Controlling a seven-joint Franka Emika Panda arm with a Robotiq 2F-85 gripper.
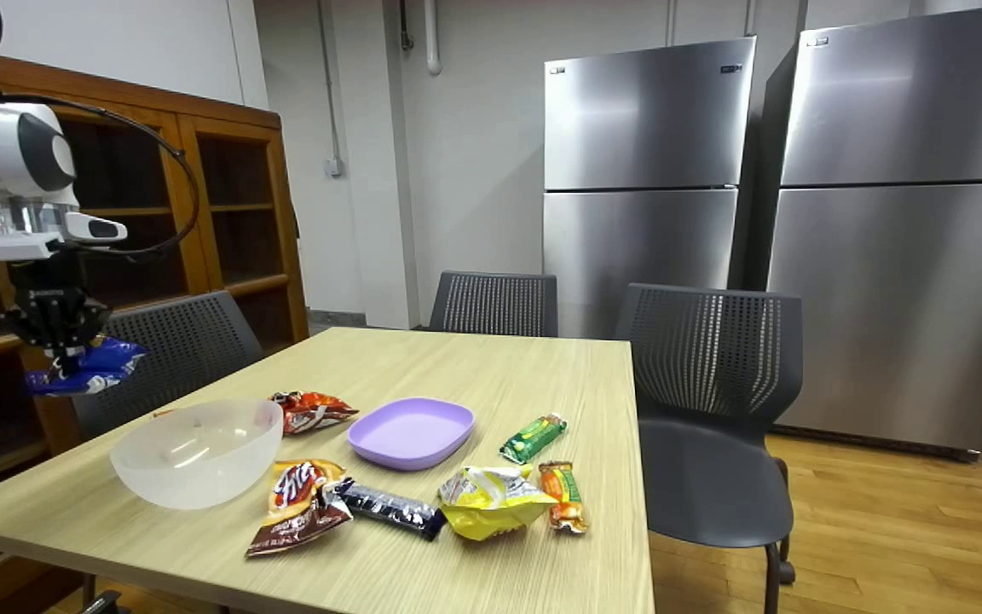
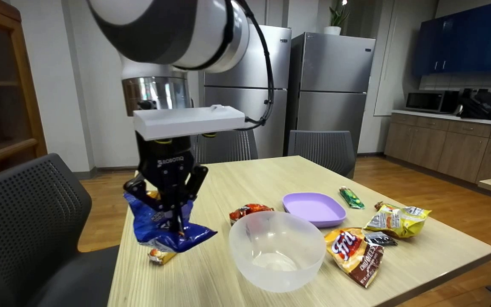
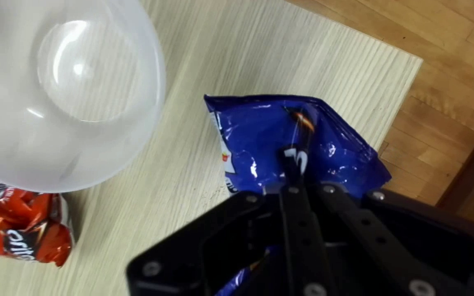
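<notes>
My gripper is shut on a shiny blue chip bag and holds it in the air; the gripper shows in both exterior views (image 1: 70,368) (image 2: 178,228) and in the wrist view (image 3: 296,166). The blue chip bag (image 1: 120,358) (image 2: 149,226) (image 3: 253,131) is pinched near its middle and spreads on both sides of the fingers. In the wrist view it hangs over a corner of the table. A frosted clear bowl (image 1: 193,477) (image 2: 267,275) (image 3: 113,160) stands upright beside it, apart from the bag. A yellow-orange wrapper (image 2: 161,256) lies below the bag, partly hidden.
A red Doritos bag (image 1: 312,411) (image 3: 27,230) lies by the bowl. A brown Fritos bag (image 1: 299,507), dark bar (image 1: 393,505), yellow bag (image 1: 491,503), orange bar (image 1: 563,495), green bar (image 1: 534,438) and purple plate (image 1: 412,429) are on the table. Chairs (image 2: 28,221) surround it.
</notes>
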